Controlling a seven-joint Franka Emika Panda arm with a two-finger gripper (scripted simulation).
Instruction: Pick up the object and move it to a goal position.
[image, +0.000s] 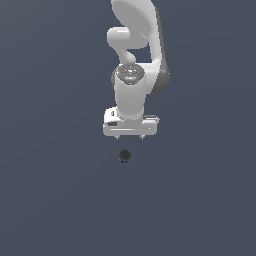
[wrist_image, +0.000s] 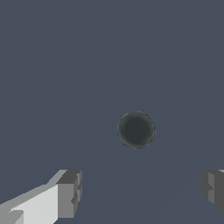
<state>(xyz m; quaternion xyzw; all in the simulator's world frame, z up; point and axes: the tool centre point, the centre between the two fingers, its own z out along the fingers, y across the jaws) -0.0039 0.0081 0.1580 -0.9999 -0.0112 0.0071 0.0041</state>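
The object, a small round can, shows only its dark grey top (image: 125, 156) in the exterior view, on the flat grey-blue floor. Its label is hidden from above. My gripper (image: 129, 136) hangs above the floor, just behind the can in that view, with its two fingertips spread wide apart. In the wrist view the can's dark round top (wrist_image: 136, 130) lies apart from the gripper (wrist_image: 142, 192), outside the gap between the grey fingertips (wrist_image: 70, 192). The gripper is open and empty.
The white arm (image: 135, 45) rises behind the gripper toward the top of the exterior view. The plain grey-blue floor (image: 50, 200) stretches on all sides.
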